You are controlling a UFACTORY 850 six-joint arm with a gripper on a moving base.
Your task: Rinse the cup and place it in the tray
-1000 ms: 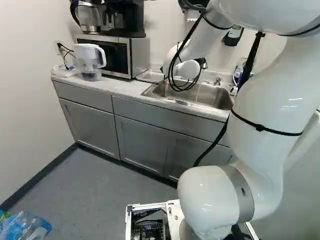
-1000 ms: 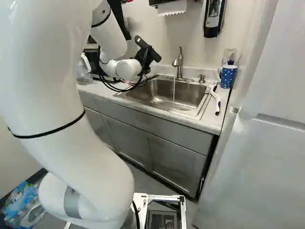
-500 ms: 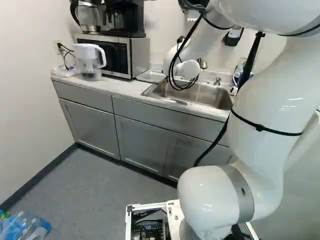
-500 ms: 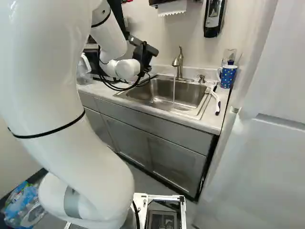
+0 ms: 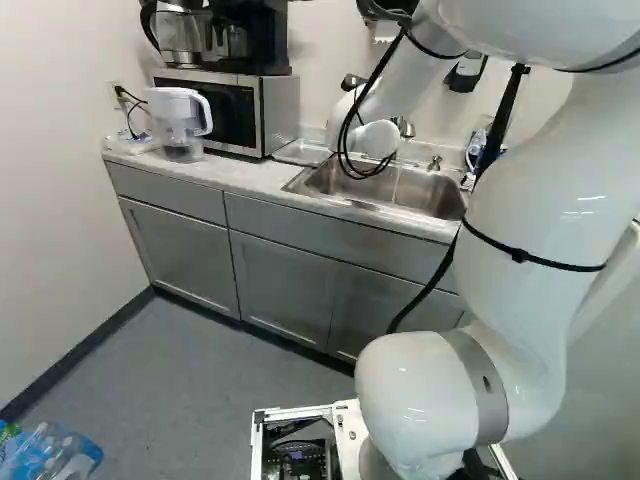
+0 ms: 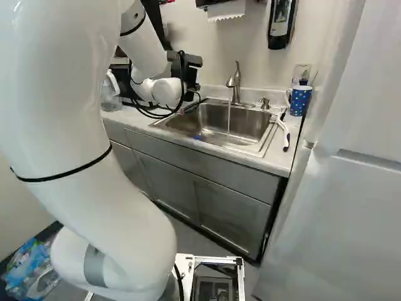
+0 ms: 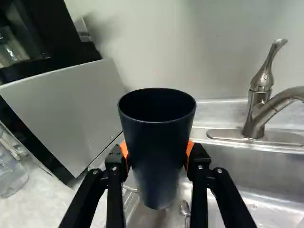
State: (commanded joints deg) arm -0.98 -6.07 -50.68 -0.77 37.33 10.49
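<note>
Curved metal faucet (image 6: 234, 84) ran into steel sink (image 6: 250, 150) | silver-sided microwave (image 5: 277, 115) stood near | tapered, dark-blue cup (image 7: 159, 152) was upright | black two-fingered hand (image 6: 190, 89) clamped cup

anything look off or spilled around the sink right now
The faucet is running with nothing under its stream: the water falls straight into the sink, while the cup, held in the end effector, is off to the side. I see no spill.
</note>
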